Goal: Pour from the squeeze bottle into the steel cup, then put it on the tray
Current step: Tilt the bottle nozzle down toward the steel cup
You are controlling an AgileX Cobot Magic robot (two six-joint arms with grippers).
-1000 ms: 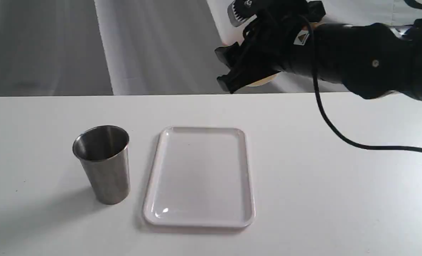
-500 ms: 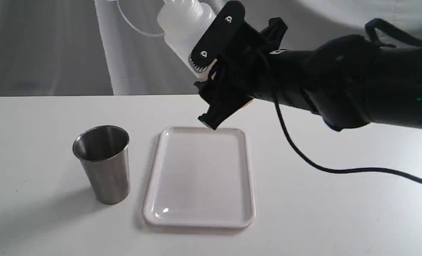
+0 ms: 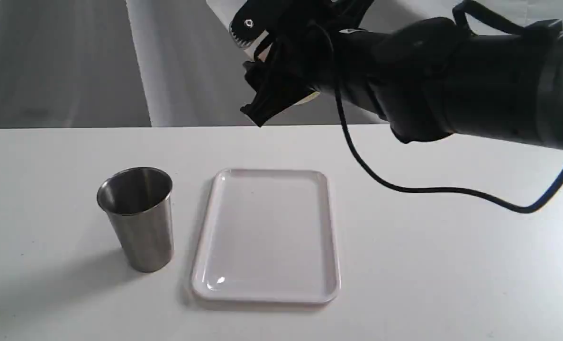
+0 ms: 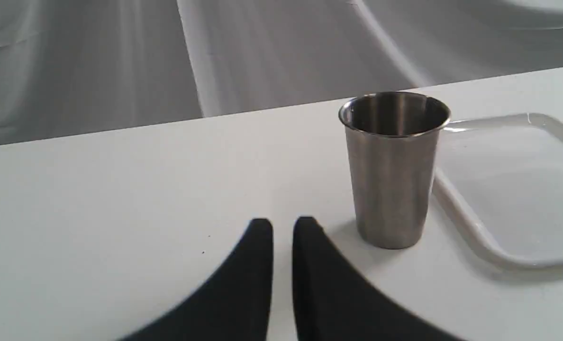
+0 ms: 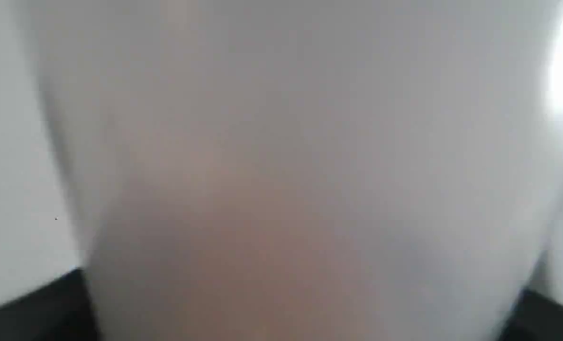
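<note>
Pinching the squeeze bottle [image 5: 281, 142], right tool [image 3: 250, 73] hangs over white table [image 3: 452, 260], grey curtain [image 3: 177, 71] behind.

Was a plain white table [image 3: 452, 265], matt and level. Bore the steel cup [image 3: 139, 222], upright and open-mouthed, and the white tray [image 3: 267, 237], lying flat just beside it, not touching.

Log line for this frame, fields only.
right fingers: shut on translucent whitish squeeze bottle, held high | brushed steel cup: upright | glossy white rectangular tray: bare | left fingers: shut, near cup
</note>
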